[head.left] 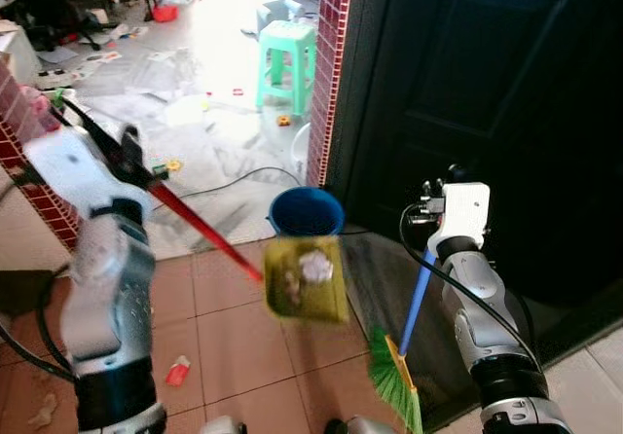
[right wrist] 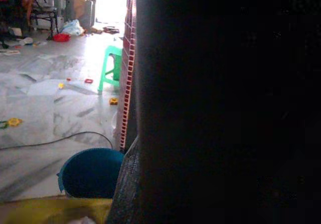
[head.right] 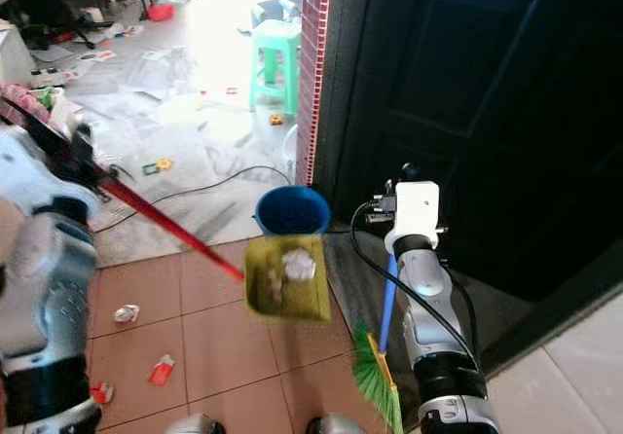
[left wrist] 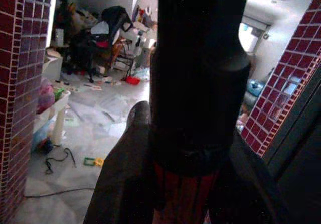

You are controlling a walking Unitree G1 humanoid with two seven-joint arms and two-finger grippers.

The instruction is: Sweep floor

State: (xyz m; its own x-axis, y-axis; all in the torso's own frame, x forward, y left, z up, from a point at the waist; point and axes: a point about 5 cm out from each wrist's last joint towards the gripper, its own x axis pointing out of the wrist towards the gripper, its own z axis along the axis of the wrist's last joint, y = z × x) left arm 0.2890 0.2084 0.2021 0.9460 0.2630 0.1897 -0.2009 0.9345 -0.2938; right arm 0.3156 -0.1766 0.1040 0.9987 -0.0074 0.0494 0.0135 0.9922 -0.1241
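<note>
The left claw (head.left: pixel 131 157) is clamped on the upper end of the red handle (head.left: pixel 204 230) of a yellow dustpan (head.left: pixel 307 278). The pan hangs in the air at the centre of the head view, just at 6 o'clock from the blue bucket (head.left: pixel 307 210) and near its rim. It carries a crumpled white paper (head.left: pixel 316 264). The pan looks like thin hard plastic, light but long, so I judge that it will swing on its stiff stick, and a grip lower on the handle would steady it.

The right claw (head.left: pixel 428 225) holds the blue stick of the broom (head.left: pixel 417 303), fingers closed around it. The green bristles (head.left: pixel 394 380) at 5 o'clock are soft and splayed, and the stick is smooth, maybe slippery.

The floor (head.left: pixel 224 346) is of terracotta tiles, matte, with a red scrap (head.left: pixel 178 371) at 7 o'clock. Farther, at 12 o'clock, a green plastic stool (head.left: pixel 287 59) stands on glossy marble.
</note>
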